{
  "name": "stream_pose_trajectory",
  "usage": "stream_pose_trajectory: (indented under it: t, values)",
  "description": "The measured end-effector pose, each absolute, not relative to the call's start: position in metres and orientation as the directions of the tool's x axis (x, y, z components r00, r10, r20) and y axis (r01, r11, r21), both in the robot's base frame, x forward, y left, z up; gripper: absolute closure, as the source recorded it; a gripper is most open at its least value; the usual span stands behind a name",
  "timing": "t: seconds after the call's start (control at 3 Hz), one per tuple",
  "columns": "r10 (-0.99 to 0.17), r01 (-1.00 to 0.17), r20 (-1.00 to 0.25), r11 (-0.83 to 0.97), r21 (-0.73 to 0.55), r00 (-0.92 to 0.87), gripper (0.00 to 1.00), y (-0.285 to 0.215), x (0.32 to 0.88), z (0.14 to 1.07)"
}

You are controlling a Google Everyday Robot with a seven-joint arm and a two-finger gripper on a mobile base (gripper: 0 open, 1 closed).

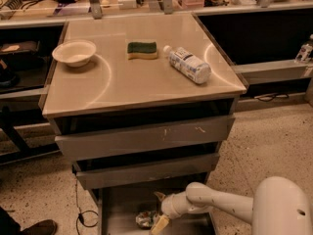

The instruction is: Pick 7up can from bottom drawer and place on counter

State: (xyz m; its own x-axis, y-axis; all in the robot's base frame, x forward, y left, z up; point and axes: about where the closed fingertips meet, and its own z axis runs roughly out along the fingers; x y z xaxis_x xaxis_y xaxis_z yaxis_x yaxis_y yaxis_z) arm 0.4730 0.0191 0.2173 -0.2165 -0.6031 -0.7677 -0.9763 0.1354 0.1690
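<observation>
Drawer unit, 3 grey metal drawers, all pulled out in steps, lowest one furthest. Bottom drawer [122, 208] is open, its flat floor visible at the lower edge of view. 7up can [145, 219] lies on its side on that floor, near the middle, silvery with green marks.

Gripper [159, 210] is down inside the bottom drawer, just right of the can, at the end of a white arm [220, 203] that reaches in from the lower right. Jaws stand apart: 1 yellowish finger [159, 224] low and just beside the can, the other higher, toward the back of the drawer. Can is not between them; contact with the low finger cannot be told.

Counter [146, 89], brushed beige metal, carries 3 items, well apart from one another: white bowl [74, 52] at left, green-and-yellow sponge [142, 50] in the middle, clear plastic bottle [190, 65] with white-blue label lying on its side at right.

Floor: speckled, with a black cable [78, 213] left of the unit.
</observation>
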Motion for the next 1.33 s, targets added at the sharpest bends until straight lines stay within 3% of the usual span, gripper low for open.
stream_pose_trajectory:
  t: [1.33]
  values:
    - [-0.573, -0.978, -0.793, 0.087, 0.192, -0.207, 0.00, 0.045, 0.475, 0.163]
